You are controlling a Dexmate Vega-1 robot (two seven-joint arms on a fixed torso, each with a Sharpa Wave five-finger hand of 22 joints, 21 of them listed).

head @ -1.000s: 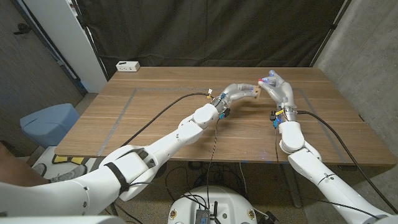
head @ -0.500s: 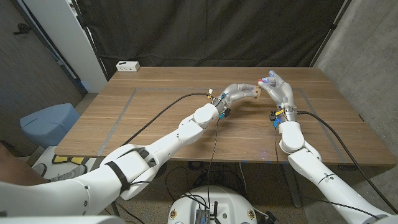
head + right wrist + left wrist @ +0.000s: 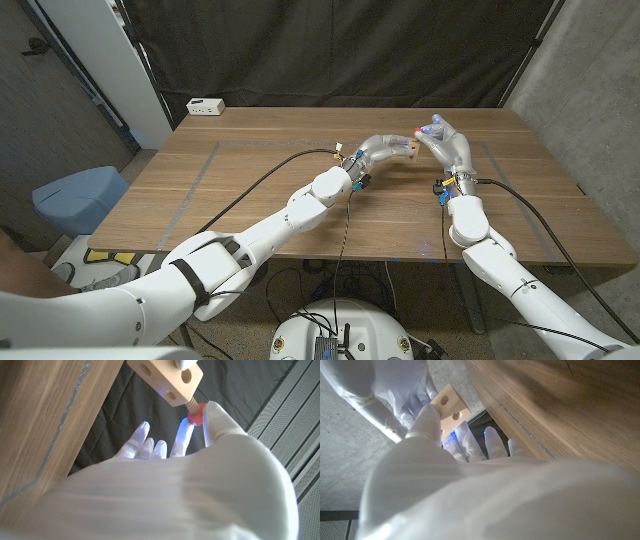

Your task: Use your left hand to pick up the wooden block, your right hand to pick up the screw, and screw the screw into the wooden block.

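Observation:
My left hand (image 3: 385, 146) holds a pale wooden block (image 3: 409, 149) with round holes above the table, near its far middle. In the left wrist view the wooden block (image 3: 449, 407) sits between my left fingers. My right hand (image 3: 440, 138) meets it from the right. In the right wrist view a screw with a red head (image 3: 195, 416) and a wooden threaded shank stands in the wooden block (image 3: 166, 378), pinched between my right thumb and a fingertip (image 3: 184, 435).
The wooden table (image 3: 250, 190) spreads wide to the left, with faint tape lines on it. A white power strip (image 3: 205, 106) lies at the far left corner. A blue chair (image 3: 78, 195) stands left of the table. Black cables run along both arms.

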